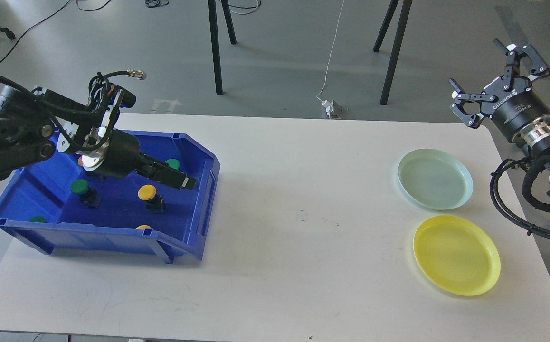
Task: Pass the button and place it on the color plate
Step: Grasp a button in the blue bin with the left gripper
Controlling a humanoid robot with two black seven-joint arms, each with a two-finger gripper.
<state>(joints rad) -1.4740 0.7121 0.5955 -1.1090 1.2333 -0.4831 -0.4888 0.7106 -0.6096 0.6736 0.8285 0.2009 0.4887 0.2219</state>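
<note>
— Where is the nearest button?
— The yellow button [147, 192] stands in the blue bin [199, 223], just below and left of the left gripper [185, 182]; its fingers look together, empty.
— And the right gripper [493, 76]?
— Spread apart, well away, beyond the plates.

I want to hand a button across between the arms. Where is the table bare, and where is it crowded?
Bare: the wide middle of the white table, between the blue bin and the green plate and yellow plate, also the front strip. Crowded: inside the bin, with buttons and the left hand.
</note>
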